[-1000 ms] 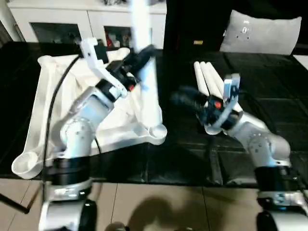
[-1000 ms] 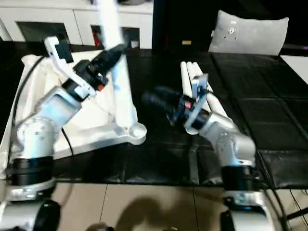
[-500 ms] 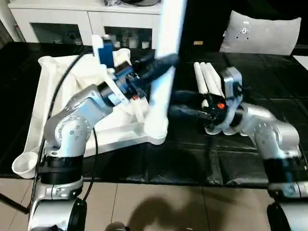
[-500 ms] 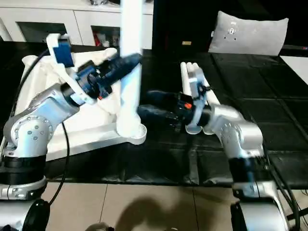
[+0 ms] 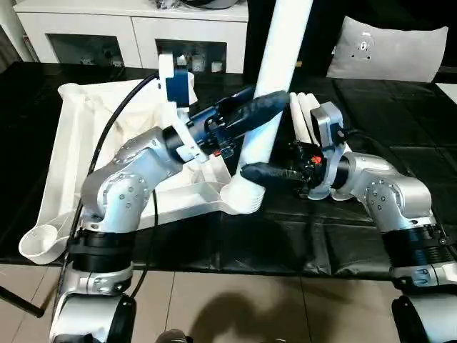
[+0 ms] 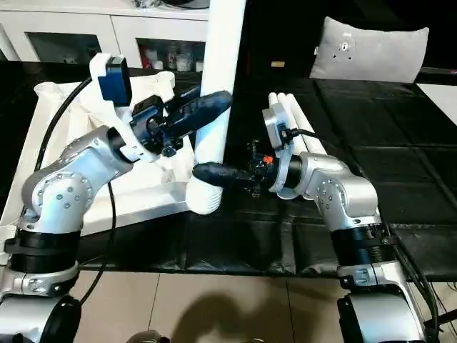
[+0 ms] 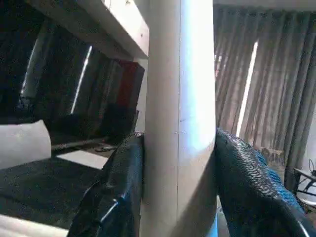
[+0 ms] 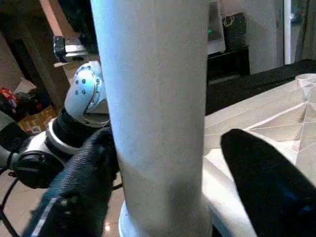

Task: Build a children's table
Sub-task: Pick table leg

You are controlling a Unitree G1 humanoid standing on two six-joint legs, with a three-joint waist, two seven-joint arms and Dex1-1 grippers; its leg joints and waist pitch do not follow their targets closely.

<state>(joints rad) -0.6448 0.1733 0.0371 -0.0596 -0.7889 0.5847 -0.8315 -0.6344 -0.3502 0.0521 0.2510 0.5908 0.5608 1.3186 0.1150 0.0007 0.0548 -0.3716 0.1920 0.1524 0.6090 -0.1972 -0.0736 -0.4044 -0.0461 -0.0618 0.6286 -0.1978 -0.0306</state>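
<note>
The left hand [image 5: 275, 106] is pinching the leg [image 5: 275, 86] upright over the tabletop's [image 5: 78, 136] 5 o'clock corner socket [image 5: 241, 196], right hand [image 8: 163, 197] straddling its base with fingers spread, so I'm guessing any tilt is risking a jam.

- A black tiled surface [image 5: 400, 93] is seen.
- An upturned white tabletop [image 5: 64, 150] is laid on it.
- Spare white legs [image 5: 305, 114] and a grey cushion [image 5: 389, 48] are laid alongside.
</note>
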